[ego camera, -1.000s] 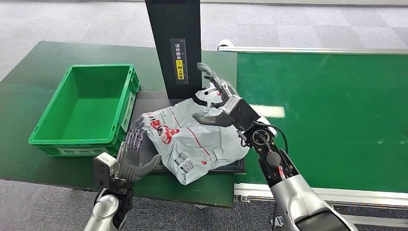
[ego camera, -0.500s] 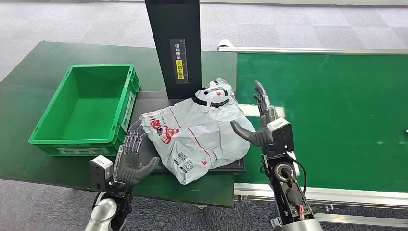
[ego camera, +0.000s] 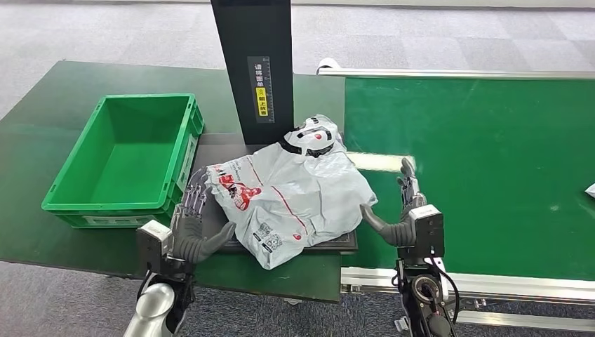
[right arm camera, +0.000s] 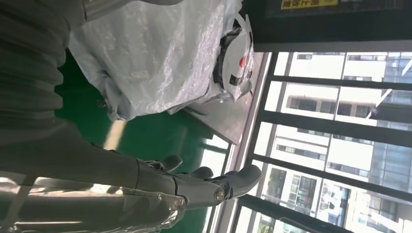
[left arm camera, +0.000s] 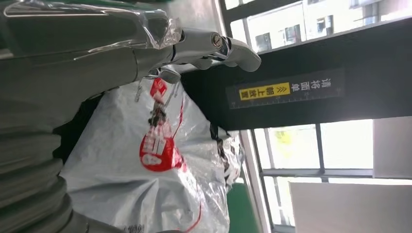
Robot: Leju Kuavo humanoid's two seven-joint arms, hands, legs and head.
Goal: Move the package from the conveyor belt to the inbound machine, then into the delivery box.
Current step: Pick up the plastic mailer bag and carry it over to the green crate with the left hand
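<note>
The package [ego camera: 288, 196], a grey-white plastic mailer with red prints, lies crumpled on the black plate of the inbound machine [ego camera: 347, 242], at the foot of its black column [ego camera: 254, 63]. My left hand [ego camera: 189, 228] stands open at the package's left edge, fingers spread upward and thumb reaching toward the bag. My right hand [ego camera: 405, 210] is open too, over the near edge of the green conveyor belt [ego camera: 477, 161], just right of the package, with the thumb touching its edge. The left wrist view shows the package [left arm camera: 145, 179] beyond my fingers [left arm camera: 214, 43]. In the right wrist view, the package [right arm camera: 155, 53] lies across from my fingers [right arm camera: 209, 187].
A green delivery box [ego camera: 105, 203] with nothing in it stands on the dark green table, left of the machine plate. A white object [ego camera: 589, 189] shows at the belt's far right edge. Grey carpet surrounds the tables.
My right hand has moved down and to the right, to the belt's near edge. The left hand barely moved. A white object appeared at the belt's right edge.
</note>
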